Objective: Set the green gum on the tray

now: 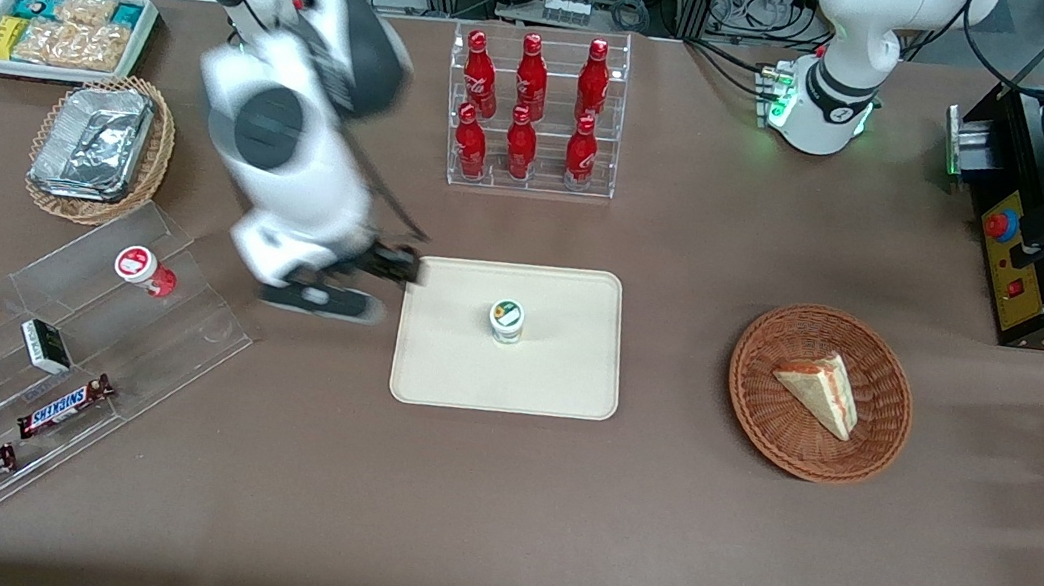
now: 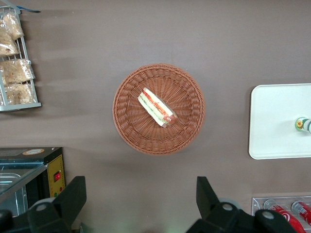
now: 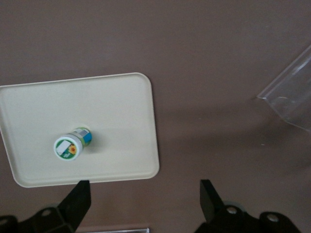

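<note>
You will find the green gum (image 1: 506,320) standing upright on the tray (image 1: 452,365), near its middle and touching nothing else. The gripper (image 1: 372,283) hangs just beside the tray's edge toward the working arm's end of the table, above bare tabletop. In the front view it is smeared and its state is unreadable; the right wrist view settles it, showing the two fingers (image 3: 77,201) spread wide with nothing between them and the gum (image 3: 70,144) apart from them on the tray (image 3: 121,102). The left wrist view alone looks straight down into the wicker basket (image 2: 131,131), which holds one sandwich wedge (image 2: 156,108) beside the tray. The front view alone shows the whole clear rack (image 1: 530,183) of six red bottles (image 1: 530,77), farther from the camera than the tray.
</note>
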{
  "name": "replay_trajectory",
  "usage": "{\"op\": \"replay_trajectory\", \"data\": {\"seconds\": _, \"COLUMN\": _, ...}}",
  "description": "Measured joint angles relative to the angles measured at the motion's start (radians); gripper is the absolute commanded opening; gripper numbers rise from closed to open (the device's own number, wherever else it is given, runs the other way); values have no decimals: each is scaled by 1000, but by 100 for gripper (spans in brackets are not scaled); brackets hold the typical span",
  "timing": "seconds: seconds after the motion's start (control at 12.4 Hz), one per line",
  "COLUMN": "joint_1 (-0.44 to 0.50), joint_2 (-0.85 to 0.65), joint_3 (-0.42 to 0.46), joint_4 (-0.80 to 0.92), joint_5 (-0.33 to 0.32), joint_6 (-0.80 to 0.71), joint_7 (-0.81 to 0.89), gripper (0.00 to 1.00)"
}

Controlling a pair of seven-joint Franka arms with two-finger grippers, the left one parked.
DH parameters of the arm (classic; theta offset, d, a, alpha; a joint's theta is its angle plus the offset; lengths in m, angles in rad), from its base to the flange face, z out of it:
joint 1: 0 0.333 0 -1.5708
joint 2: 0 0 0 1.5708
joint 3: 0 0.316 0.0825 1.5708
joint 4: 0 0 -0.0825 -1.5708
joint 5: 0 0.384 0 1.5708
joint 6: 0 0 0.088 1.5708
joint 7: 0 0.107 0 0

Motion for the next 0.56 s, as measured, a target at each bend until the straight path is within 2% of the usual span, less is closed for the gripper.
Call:
{"op": "replay_trajectory", "data": {"seconds": 0.16, "joint_1": -102, "joint_2": -100, "joint_3": 0, "joint_4": -27, "joint_5": 5, "joint_6": -99, "joint_7": -84, "gripper": 100}}
{"op": "replay_trajectory", "data": {"seconds": 0.56, "joint_1": -288, "joint_2": -195, "joint_3": -2, "joint_4": -95, "joint_5": 6, "joint_6": -131, "joint_7": -225, "gripper": 100}}
